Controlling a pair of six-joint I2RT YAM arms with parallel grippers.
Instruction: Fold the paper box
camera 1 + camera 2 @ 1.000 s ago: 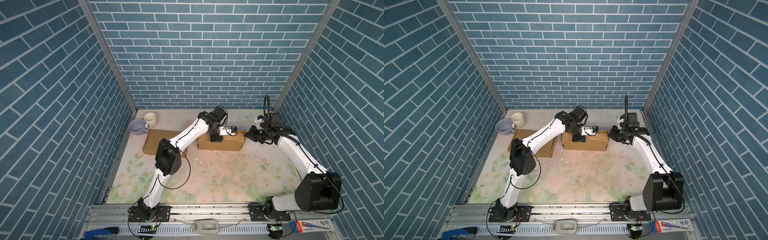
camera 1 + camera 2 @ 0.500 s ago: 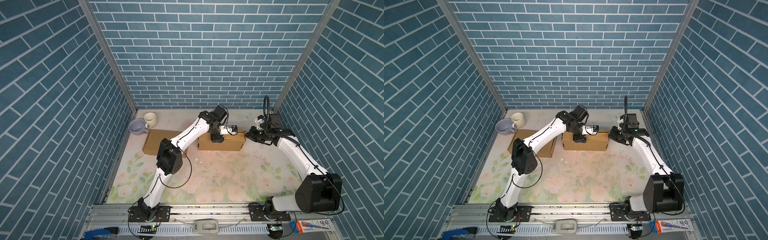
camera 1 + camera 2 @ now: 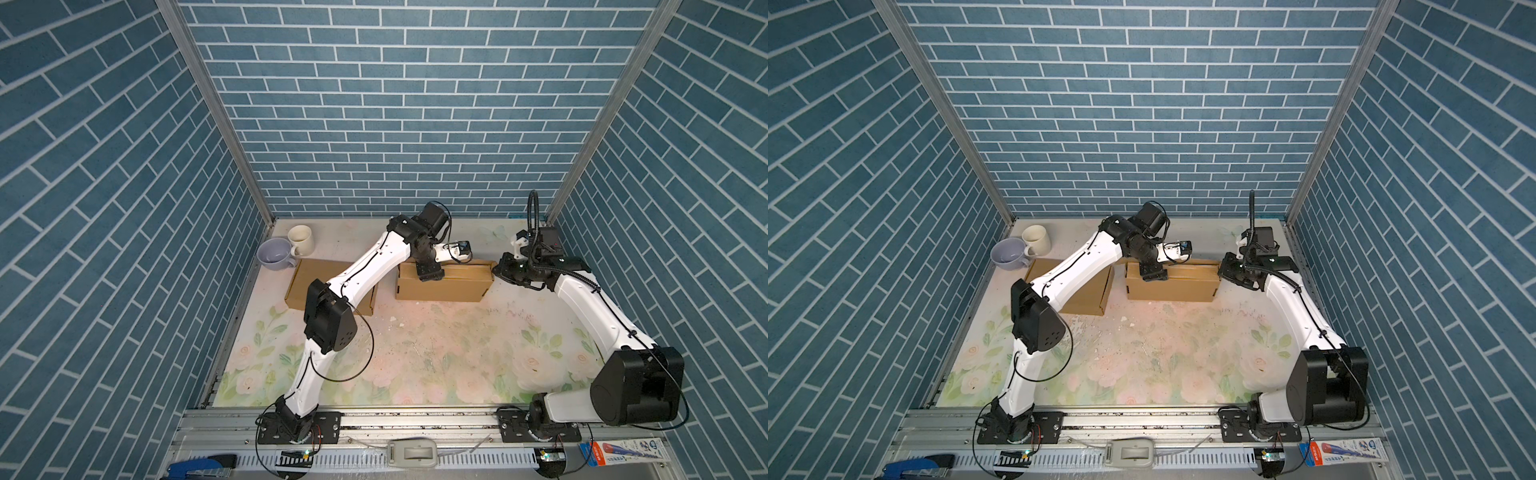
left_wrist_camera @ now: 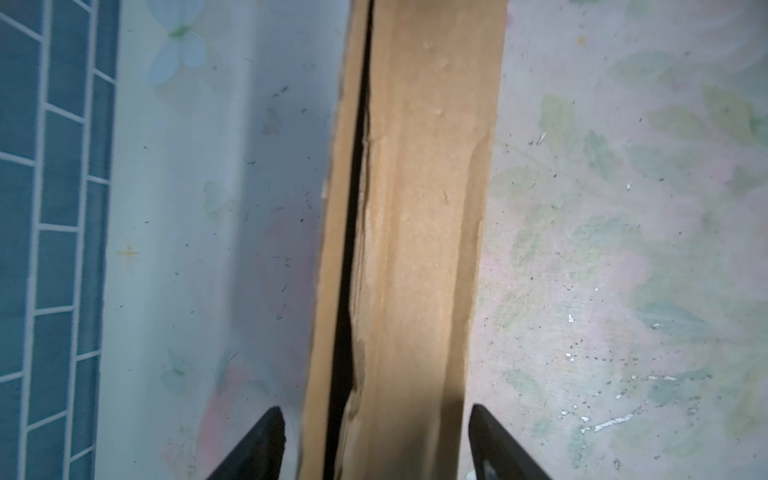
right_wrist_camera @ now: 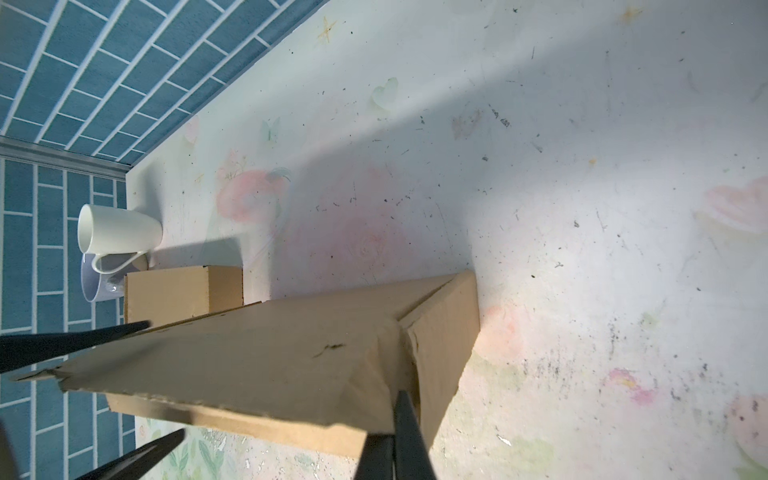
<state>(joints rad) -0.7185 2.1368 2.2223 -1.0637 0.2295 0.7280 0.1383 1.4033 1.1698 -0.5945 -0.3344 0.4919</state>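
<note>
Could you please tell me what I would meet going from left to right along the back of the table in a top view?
purple cup → left cardboard box → middle cardboard box → right gripper

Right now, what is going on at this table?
A brown cardboard box at the back of the table is being folded. The left claw hangs open over its top, straddling it without gripping. The right claw is shut at the box's right end. A second box, lower and flatter, lies to its left.
</note>
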